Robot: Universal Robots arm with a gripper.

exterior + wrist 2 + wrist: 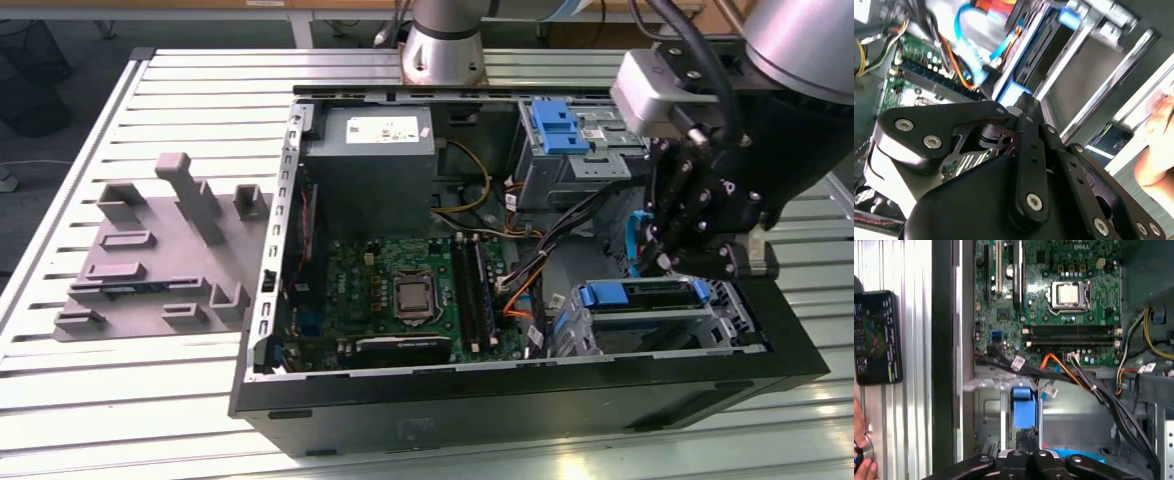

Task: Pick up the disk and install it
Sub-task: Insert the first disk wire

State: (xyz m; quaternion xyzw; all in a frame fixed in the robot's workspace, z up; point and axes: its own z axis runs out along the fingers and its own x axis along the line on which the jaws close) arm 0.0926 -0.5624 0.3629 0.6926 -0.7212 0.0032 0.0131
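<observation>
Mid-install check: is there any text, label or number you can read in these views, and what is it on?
Nothing can be quoted reliably.
Sticker on the power supply, exterior view: print too small to read.
Motherboard markings, first wrist view: too small to read.
White cable tags, first wrist view: blurred.
Phone screen, first wrist view: lit, but the display is unreadable.

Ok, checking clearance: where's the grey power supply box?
The grey power supply box sits in the black computer case, far corner at the exterior view's left, beyond the green motherboard.
</observation>
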